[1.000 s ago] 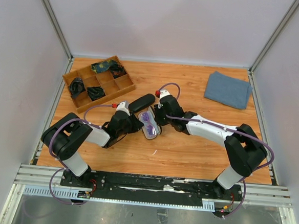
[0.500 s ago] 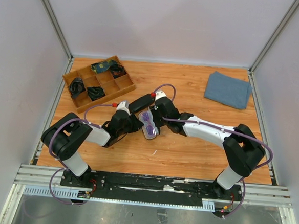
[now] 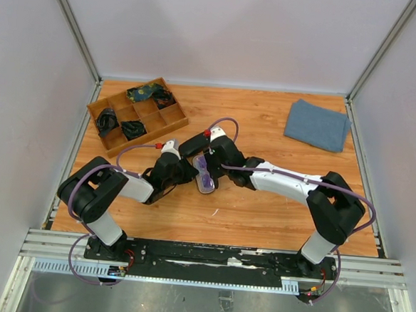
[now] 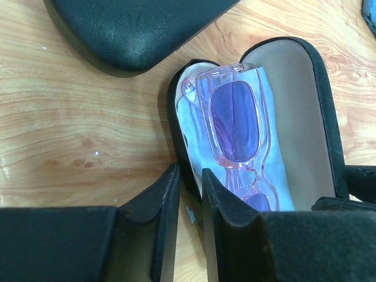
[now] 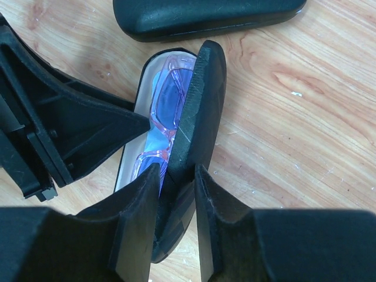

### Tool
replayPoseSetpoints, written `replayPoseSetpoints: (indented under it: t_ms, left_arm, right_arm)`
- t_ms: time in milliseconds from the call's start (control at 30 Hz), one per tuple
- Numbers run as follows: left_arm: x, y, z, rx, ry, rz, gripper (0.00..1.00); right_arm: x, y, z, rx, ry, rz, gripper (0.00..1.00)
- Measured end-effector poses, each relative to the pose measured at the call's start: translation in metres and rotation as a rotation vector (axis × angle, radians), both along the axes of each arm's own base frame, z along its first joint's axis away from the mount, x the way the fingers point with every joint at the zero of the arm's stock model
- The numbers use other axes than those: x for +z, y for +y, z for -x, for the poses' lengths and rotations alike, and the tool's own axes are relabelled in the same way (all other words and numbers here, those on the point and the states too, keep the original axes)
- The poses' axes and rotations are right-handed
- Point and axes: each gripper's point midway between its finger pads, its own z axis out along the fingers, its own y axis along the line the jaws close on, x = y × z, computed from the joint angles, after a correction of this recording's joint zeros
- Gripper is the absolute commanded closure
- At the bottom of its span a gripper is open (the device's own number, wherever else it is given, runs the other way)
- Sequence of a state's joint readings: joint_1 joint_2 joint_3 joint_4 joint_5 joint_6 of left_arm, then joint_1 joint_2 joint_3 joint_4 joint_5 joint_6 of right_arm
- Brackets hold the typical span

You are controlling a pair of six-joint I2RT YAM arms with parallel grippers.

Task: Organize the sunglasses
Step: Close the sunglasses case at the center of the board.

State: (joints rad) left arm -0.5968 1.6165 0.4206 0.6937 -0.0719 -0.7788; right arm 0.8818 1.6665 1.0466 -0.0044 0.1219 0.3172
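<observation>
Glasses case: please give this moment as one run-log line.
sunglasses: in case | left gripper: clamps case rim | right gripper: clamps half-shut lid
</observation>
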Motion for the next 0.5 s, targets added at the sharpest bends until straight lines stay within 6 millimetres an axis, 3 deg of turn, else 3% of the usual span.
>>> replayPoseSetpoints:
  t_ms: [500]
  left_arm:
    - [0.0,0.0024,-0.0021,0.008,-0.006,-0.009,0.75]
  right_arm:
    - [-0.0046,0.0081,0.0034,0.017,0.022,-0.014,0.66]
